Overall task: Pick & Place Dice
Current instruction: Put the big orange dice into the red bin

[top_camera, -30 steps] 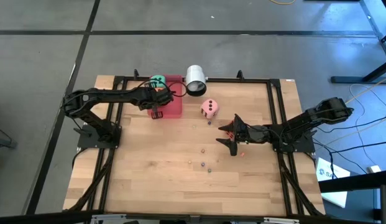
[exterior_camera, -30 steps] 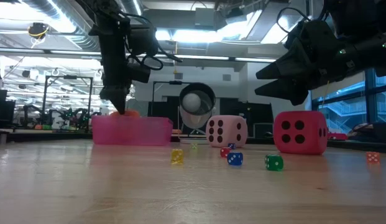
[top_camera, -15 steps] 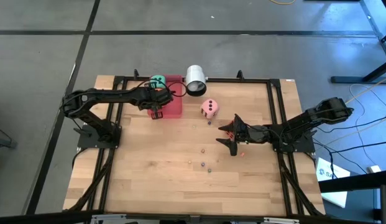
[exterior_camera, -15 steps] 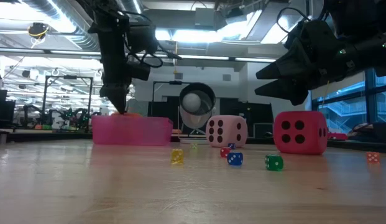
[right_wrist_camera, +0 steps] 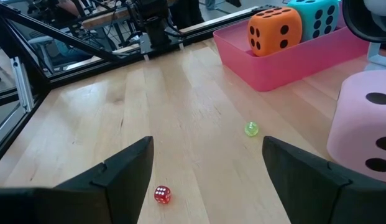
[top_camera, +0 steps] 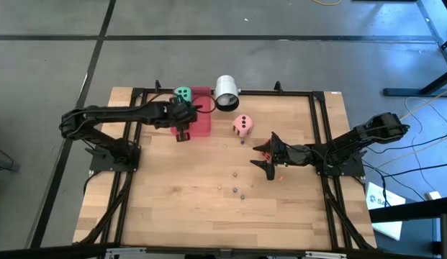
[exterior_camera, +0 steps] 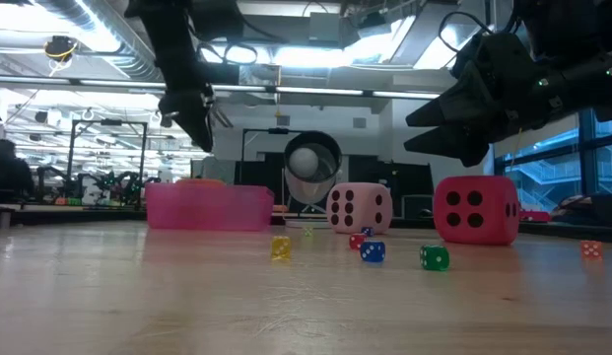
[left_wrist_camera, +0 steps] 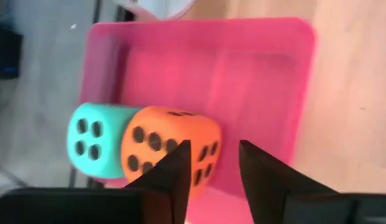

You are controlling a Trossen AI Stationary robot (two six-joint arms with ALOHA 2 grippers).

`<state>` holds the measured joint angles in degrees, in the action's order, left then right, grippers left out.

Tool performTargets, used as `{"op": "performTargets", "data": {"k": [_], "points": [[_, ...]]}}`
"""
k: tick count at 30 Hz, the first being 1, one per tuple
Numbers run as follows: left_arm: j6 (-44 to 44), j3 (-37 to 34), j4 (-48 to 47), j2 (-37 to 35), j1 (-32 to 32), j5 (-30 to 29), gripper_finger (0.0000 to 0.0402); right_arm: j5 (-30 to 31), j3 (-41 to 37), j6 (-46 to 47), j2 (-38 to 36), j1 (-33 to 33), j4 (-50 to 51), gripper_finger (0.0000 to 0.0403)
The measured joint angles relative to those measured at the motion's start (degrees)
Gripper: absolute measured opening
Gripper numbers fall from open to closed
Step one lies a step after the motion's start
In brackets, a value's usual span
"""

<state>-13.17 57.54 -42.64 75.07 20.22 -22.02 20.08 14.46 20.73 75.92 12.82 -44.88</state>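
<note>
Parted and empty, our left gripper (left_wrist_camera: pixel 210 163) hovers over the orange die (left_wrist_camera: pixel 171 151) beside the green die (left_wrist_camera: pixel 96 140) in the pink tray (left_wrist_camera: pixel 267 93), upper centre. Our right gripper (top_camera: pixel 265 156), spread wide, should next descend onto the red die (exterior_camera: pixel 476 209).

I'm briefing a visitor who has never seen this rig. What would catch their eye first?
Probably the bright pink tray at the table's far edge, holding the green die and orange die side by side, with the left end effector raised above them. Next, the pink die and red die on the bare wood, the red one under the open right end effector.
</note>
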Motion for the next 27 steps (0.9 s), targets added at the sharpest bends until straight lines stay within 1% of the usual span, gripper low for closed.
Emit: {"op": "performTargets", "data": {"k": [6, 11, 17, 27], "points": [[-1.62, 0.0, 0.28, 2.33, 0.79, 1.72, 0.0045, 0.0, 0.01, 0.02, 0.0, 0.01, 0.0, 0.03], [-3.03, 0.0, 1.35, 4.63, 2.26, 2.27, 0.0006, 0.0, 0.02, 0.04, -0.02, 0.0, 0.0, 0.03], [-4.02, 0.0, 2.18, 7.58, 4.87, 6.47, 0.0003, 0.0, 0.02, 0.07, 0.0, 0.01, 0.0, 0.03], [-4.63, 0.0, 2.27, 12.58, 7.32, 6.31, 0.0003, 0.0, 0.0, 0.09, 0.0, 0.0, 0.0, 0.03]]}}
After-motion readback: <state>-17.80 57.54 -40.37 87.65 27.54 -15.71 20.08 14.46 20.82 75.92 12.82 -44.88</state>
